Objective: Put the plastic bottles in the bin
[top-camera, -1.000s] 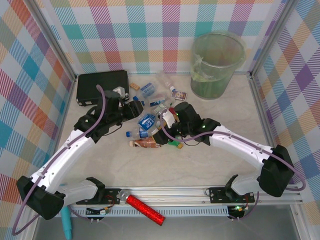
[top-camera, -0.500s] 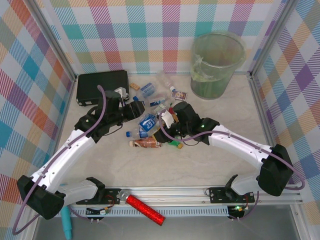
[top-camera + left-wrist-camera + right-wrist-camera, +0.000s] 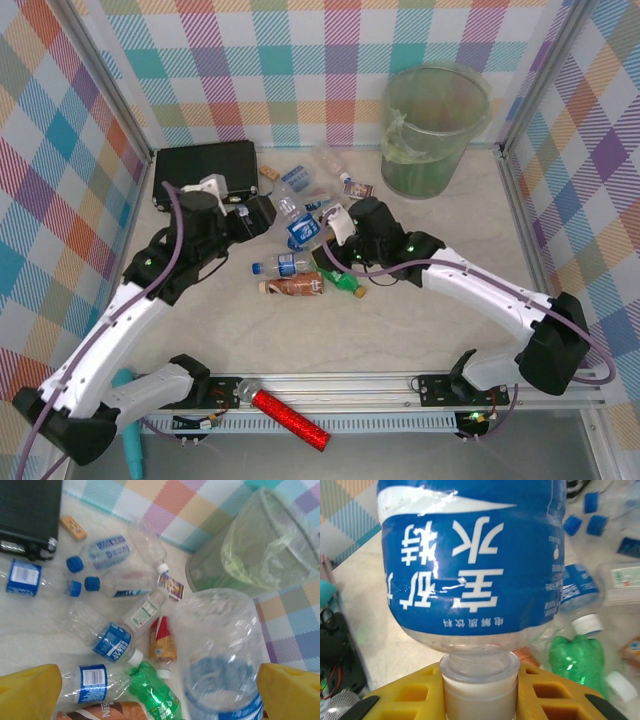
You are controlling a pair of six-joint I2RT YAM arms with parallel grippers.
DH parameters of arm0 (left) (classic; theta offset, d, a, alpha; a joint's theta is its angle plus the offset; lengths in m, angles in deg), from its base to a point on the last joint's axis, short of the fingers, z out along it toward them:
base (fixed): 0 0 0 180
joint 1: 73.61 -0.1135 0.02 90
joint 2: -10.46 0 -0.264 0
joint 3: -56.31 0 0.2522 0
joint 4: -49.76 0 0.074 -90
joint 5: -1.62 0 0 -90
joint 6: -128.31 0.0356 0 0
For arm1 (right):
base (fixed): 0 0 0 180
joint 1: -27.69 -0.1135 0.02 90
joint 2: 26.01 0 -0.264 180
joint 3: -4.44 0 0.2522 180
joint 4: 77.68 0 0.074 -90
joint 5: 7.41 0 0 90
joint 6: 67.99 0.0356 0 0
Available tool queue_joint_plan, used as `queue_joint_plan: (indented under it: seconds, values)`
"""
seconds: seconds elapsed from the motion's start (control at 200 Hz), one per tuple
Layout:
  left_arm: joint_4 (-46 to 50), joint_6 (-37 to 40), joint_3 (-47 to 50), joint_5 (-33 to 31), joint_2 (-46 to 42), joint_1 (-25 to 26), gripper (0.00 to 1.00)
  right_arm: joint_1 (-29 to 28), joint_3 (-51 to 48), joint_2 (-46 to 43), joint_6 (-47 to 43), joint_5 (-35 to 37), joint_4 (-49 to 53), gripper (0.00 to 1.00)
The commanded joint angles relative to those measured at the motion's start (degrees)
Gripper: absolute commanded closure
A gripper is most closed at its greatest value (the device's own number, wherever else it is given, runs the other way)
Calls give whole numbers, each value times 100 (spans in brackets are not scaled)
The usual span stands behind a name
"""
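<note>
Since a moment ago the left gripper (image 3: 160, 692) has spread wide and let go, while the right gripper (image 3: 480, 695) has pinched a blue-labelled bottle (image 3: 470, 555) by its neck. That hand-off likely readies a carry to the bin (image 3: 440, 165), well apart at the far right.

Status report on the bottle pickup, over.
Right tool shut on neck of blue-labelled bottle. Left tool open, nothing between its spread fingers. Bin upright far right, other bottles scattered short of it.
</note>
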State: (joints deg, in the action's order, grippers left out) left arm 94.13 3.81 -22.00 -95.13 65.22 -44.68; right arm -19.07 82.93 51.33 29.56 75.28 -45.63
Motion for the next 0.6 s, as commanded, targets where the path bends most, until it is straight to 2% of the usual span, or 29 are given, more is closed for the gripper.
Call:
queue_joint_plan:
  seconds: [0.0, 0.19, 0.3, 0.44, 0.595]
  values:
    - [208, 215, 206, -566, -456, -90, 0, 309, 348, -232, 212, 615, 189, 77]
    - [354, 299, 496, -741, -928, -94, 0, 1234, 750, -379, 516, 861, 399, 78]
    - [356, 345, 670, -717, -1105, -94, 0, 1611, 1126, -354, 472, 1290, 544, 78]
    - [363, 408, 827, -605, -1218, -89, 1, 2105, 1796, -133, 378, 1927, 750, 78]
    - [402, 418, 984, -480, -1290, -92, 0, 2723, 2549, 321, 537, 2129, 1031, 78]
